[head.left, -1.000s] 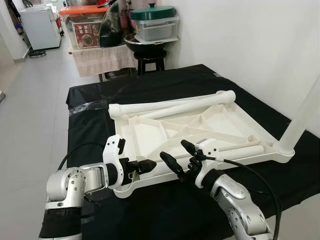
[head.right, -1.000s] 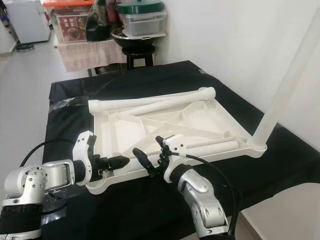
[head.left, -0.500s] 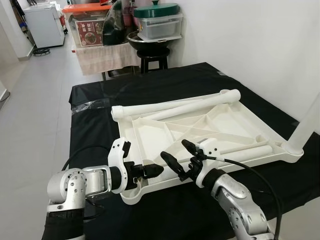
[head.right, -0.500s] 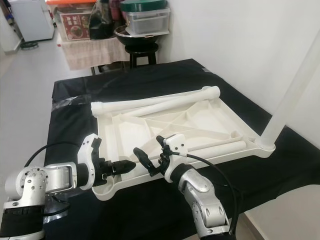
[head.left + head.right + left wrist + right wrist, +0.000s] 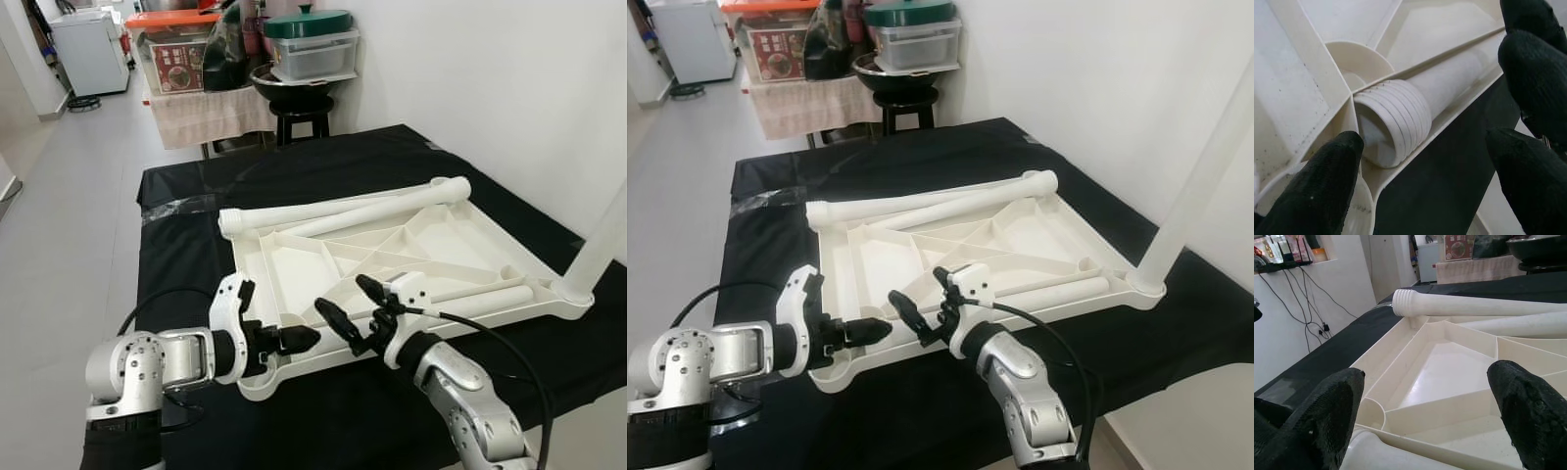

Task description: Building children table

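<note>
Counting four white legs (image 5: 338, 201) on the upturned tabletop (image 5: 411, 250); left gripper (image 5: 294, 338) and right gripper (image 5: 345, 305) gape empty, left wrist revealing a threaded leg end (image 5: 1393, 122).

A lived-in home, in a room that opens onto a tiled passage.

A table (image 5: 196, 211) under a black cloth stands against a plain white wall (image 5: 490, 88). Behind it a black stool (image 5: 297, 116) carries a metal bowl (image 5: 284, 82) and a lidded container (image 5: 312, 54) with a green lid. Beside it a cloth-draped side table (image 5: 201, 110) holds a printed food box (image 5: 178, 67) and an orange-lidded bin (image 5: 167, 20). Further down the grey floor (image 5: 69, 196) sits a white chest freezer (image 5: 86, 49).
</note>
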### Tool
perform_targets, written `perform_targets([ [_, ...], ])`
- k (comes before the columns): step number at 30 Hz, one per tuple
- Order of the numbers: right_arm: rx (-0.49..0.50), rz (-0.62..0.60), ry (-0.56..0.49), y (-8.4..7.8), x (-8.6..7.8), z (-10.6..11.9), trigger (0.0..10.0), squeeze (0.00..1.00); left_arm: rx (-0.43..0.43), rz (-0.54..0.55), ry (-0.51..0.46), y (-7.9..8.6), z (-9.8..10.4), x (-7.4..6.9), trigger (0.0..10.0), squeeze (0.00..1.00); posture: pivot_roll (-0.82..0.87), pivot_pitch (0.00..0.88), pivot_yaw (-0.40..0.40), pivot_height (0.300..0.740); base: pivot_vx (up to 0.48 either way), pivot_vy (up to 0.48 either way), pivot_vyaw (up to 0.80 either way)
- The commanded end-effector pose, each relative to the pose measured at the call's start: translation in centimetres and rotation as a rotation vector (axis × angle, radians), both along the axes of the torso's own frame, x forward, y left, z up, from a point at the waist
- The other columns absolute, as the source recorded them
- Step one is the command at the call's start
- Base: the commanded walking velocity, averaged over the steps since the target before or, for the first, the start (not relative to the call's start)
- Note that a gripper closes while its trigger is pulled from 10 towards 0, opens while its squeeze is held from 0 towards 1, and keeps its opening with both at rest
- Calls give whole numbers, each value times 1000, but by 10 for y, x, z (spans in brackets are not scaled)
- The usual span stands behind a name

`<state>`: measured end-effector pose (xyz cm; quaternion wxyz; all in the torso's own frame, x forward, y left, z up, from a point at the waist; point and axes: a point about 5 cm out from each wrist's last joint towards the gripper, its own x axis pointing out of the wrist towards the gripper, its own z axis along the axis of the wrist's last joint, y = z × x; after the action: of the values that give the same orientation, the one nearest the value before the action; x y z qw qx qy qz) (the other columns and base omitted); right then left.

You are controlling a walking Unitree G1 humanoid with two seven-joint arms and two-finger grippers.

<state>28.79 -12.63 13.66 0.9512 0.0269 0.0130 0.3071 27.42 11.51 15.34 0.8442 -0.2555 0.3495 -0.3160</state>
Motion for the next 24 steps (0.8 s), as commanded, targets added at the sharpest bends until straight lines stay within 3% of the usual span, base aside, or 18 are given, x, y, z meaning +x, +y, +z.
perform_targets([
  [1,-6,-2,7,0,-2,-4,10000,0,-3,-26,22,-4,-2,-3,10000,0,-20,0,46,740,0,0,0],
  [14,-4,1,8,2,-3,-5,10000,0,-70,-83,-19,-18,1,-4,10000,0,-28,0,50,740,0,0,0],
  [24,-5,4,10,2,-4,-6,10000,0,-36,-26,-21,-14,-7,2,10000,0,-28,0,48,740,0,0,0],
])
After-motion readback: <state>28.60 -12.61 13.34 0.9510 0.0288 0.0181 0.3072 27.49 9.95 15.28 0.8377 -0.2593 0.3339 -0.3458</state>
